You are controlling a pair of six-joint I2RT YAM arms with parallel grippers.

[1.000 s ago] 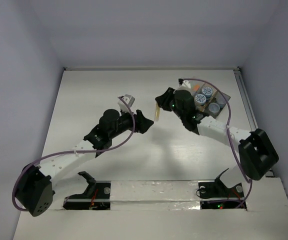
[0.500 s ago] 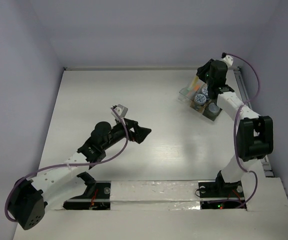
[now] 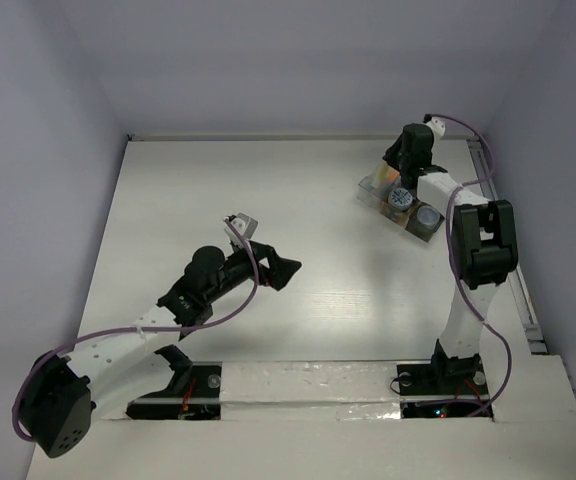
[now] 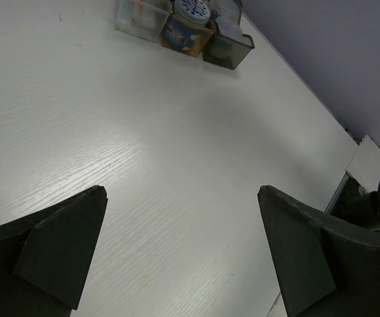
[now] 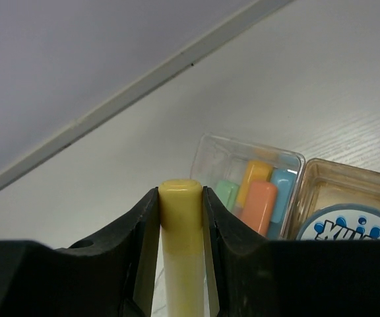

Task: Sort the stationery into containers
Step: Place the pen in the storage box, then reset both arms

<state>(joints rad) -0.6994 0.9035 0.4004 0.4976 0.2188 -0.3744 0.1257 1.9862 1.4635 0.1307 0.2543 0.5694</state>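
My right gripper [image 5: 180, 193] is shut on a pale stick with a yellow cap [image 5: 180, 218], held upright between its fingers. Just beyond it stands the clear plastic box [image 5: 206, 153] holding green, yellow, orange and blue eraser blocks [image 5: 259, 205]. In the top view the right gripper [image 3: 398, 170] hovers over that box [image 3: 376, 186] at the back right. Next to the box is a blue-white lidded jar [image 3: 400, 200], then the dark tray [image 3: 426, 220]. My left gripper [image 3: 283, 268] is wide open and empty over bare table mid-left [image 4: 182, 191].
The jar [image 5: 348, 228] sits in an amber-tinted clear holder [image 5: 322, 178] beside the eraser box. The back wall's edge [image 5: 111, 105] runs close behind the containers. In the left wrist view the containers [image 4: 229, 49] stand far off at the top.
The left gripper opened wide and drew back a little. The right arm swung from the table's middle to the back right, carrying the yellow-capped stick over the containers.
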